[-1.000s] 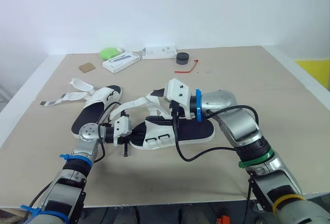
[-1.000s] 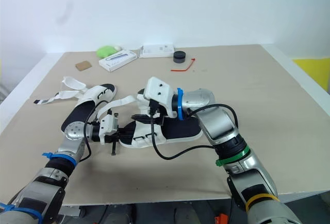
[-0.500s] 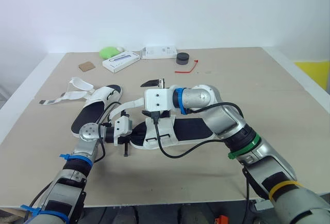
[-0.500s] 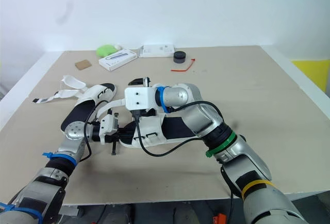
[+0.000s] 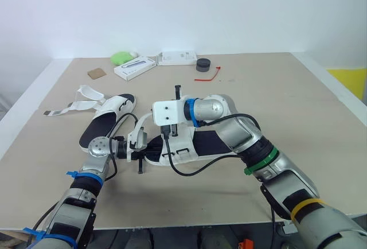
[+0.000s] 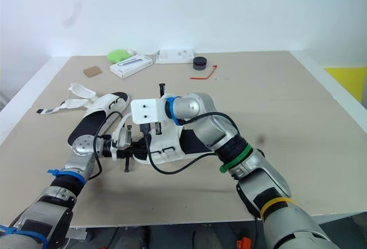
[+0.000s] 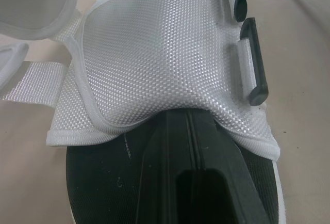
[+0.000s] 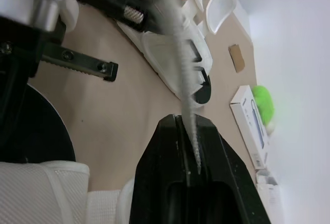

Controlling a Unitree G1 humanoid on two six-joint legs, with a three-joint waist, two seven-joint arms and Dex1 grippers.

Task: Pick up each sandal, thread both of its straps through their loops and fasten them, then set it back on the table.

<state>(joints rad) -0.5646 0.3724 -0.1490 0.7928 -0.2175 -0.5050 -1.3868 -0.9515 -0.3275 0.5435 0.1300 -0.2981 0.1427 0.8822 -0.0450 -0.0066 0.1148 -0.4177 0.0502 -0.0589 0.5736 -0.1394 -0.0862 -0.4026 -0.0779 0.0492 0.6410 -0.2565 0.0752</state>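
You have two sandals on the bench, both with black footbeds and white uppers. The near sandal sits at the middle front, between the two arms. The far sandal lies just behind it and to the left, with its loose straps spread out flat toward the left edge.

Both grippers are at the near sandal's left end. Your left gripper has its fingers closed together under the edge of that sandal's white mesh flap. Two black loops run along the flap's side, near the fingertips but not touching them. Your right gripper hangs just above the same end of the sandal. Its fingers are pinched tight on one white strap, which runs edge-on out from between them.

At the back of the bench, well apart from the sandals, there are two white boxes: a long box and a flat box. One green lump, one black puck, one red tie and one brown card lie near them.
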